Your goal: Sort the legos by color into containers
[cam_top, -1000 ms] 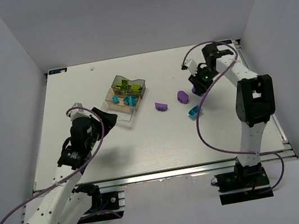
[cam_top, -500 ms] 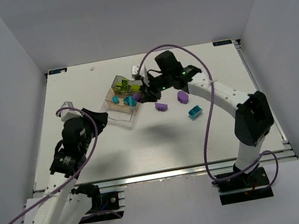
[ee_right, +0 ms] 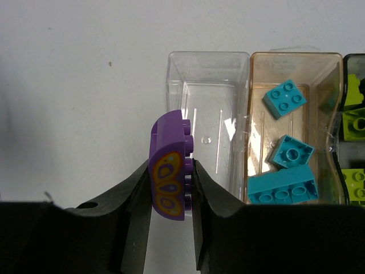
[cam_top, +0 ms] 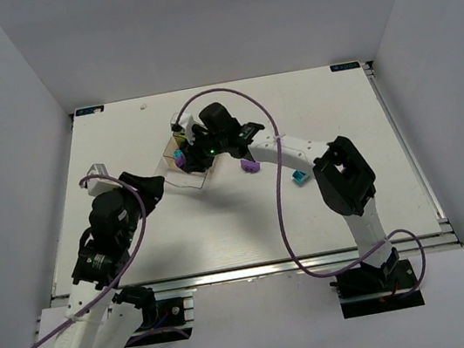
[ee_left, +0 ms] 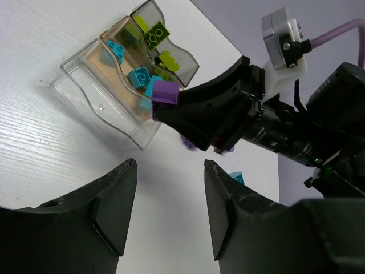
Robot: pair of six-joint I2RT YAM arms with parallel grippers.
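Note:
My right gripper (ee_right: pixel 169 165) is shut on a purple brick (ee_right: pixel 168 142) with a yellow printed face. It holds the brick over the outer rim of the clear tray (ee_right: pixel 208 114), which has no bricks in it. Beside that, the orange-tinted tray (ee_right: pixel 291 61) holds three cyan bricks (ee_right: pixel 283 98). The smoky grey tray (ee_right: pixel 353 57) holds lime green bricks (ee_right: pixel 355 123). In the top view the right gripper (cam_top: pixel 191 151) is over the trays (cam_top: pixel 181 175). My left gripper (ee_left: pixel 170 162) is open and empty, near and left of the trays (ee_left: pixel 97 108). It also shows in the top view (cam_top: pixel 148 187).
A loose purple brick (cam_top: pixel 250 167) and a loose cyan brick (cam_top: pixel 301 179) lie on the white table right of the trays. The right arm reaches across above them. The cyan brick also shows in the left wrist view (ee_left: pixel 236 178).
My right arm has swung from the table's far right to the trays, carrying the purple brick. My left arm has risen a little.

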